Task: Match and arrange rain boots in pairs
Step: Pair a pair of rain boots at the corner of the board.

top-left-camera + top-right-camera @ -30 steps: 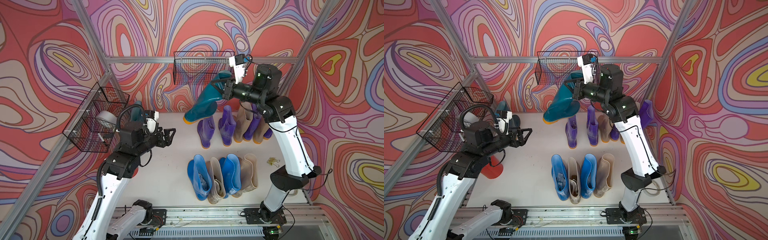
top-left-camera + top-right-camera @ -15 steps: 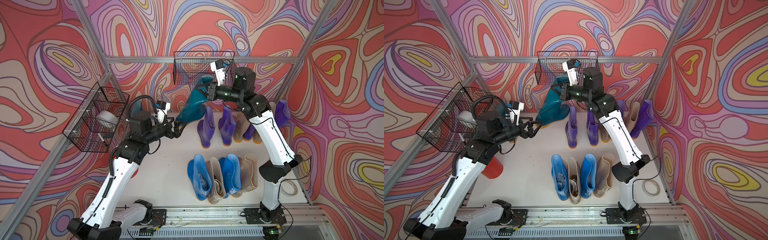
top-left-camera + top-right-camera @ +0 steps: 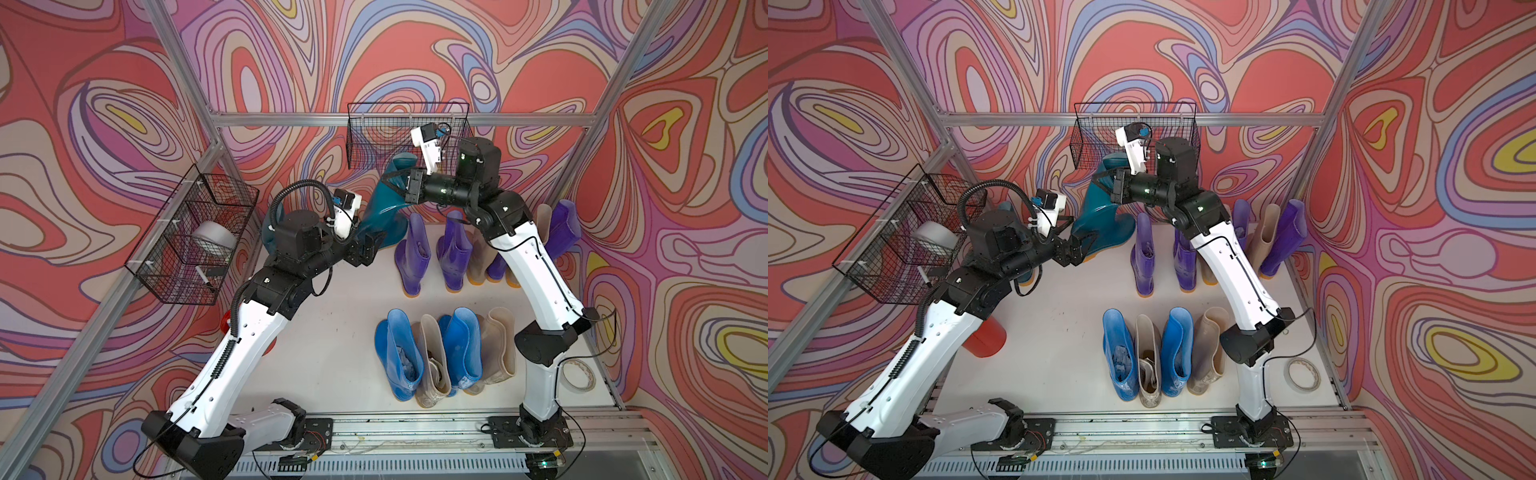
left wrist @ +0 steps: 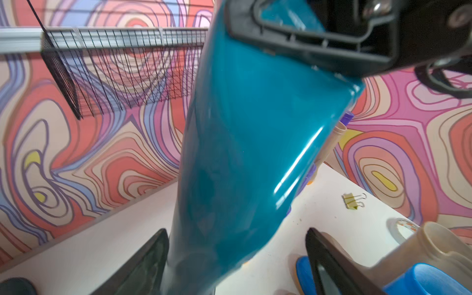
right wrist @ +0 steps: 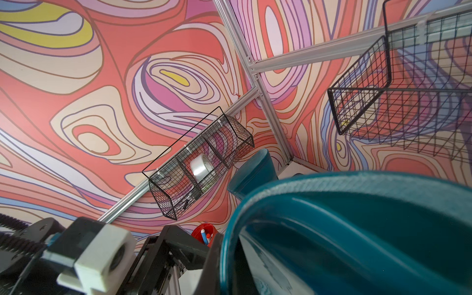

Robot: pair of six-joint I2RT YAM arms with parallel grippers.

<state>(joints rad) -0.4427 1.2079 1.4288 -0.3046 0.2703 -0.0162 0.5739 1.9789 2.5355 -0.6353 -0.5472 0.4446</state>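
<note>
Held boot: a dark teal boot (image 3: 386,208) hangs tilted at the back of the white bench (image 3: 332,353); its open top leans toward the rear wall, its orange-edged sole sits low over the surface; whether the sole touches cannot be told
Right gripper: the right gripper (image 3: 409,189) is pinched tight on the boot's top rim
Left gripper: the left gripper (image 4: 236,229) is spread wide and grasps nothing; its jaws stand either side of the boot's lower shaft, with a gap showing at one jaw
Matching boot: a second teal boot (image 5: 252,173) stands upright in the back left corner, largely hidden behind the left arm in both top views
Back row: purple boots (image 3: 1144,257) and beige boots (image 3: 1266,237) stand upright to the right of the held boot; some are screened by the right arm
Front row: blue boots (image 3: 1119,361) alternate with pale beige boots (image 3: 1208,345), four in all, pressed side by side
Walls: a wire basket (image 3: 374,137) hangs on the rear rail just behind the held boot's top; a side basket (image 3: 195,241) on the left rail holds a silver roll (image 3: 214,239)
Loose items: a red cup (image 3: 984,336) sits by the left arm; a tape ring (image 3: 1302,374) lies near the right arm's base; a binder clip (image 4: 353,200) lies on the bench
</note>
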